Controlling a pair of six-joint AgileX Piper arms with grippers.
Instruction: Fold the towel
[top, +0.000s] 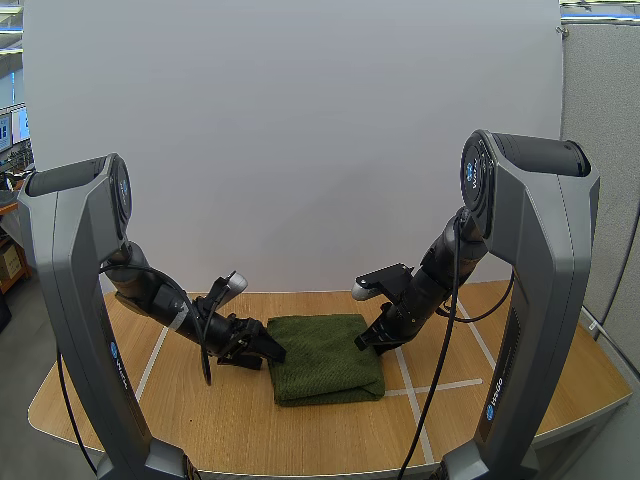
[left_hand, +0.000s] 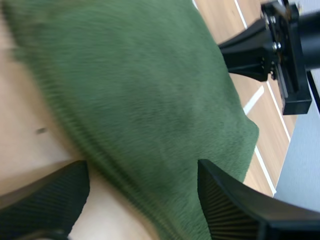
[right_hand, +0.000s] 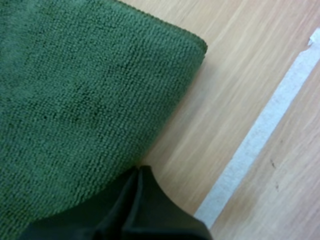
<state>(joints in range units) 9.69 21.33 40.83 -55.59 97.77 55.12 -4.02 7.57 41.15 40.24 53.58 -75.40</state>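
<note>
The folded green terry towel, nubby and rectangular, lies on the wooden counter. The left pincer stands wide open, its ribbed fingers either side of the towel's blurred edge, holding nothing. The right pincer is closed into one dark wedge at the towel's side, near a white tape line.

High view: lower layers of the towel are hidden under the top fold, so the layers cannot be counted. At the towel's left edge the left gripper is seen dark on dark; contact cannot be told. The right gripper is closed there, with no gap to be seen.

Left wrist view: the towel is blurred along the edge nearest the fingers, which are cut off at the frame.

Right wrist view: part of the towel's edge is hidden beneath the right gripper's closed wedge.
</note>
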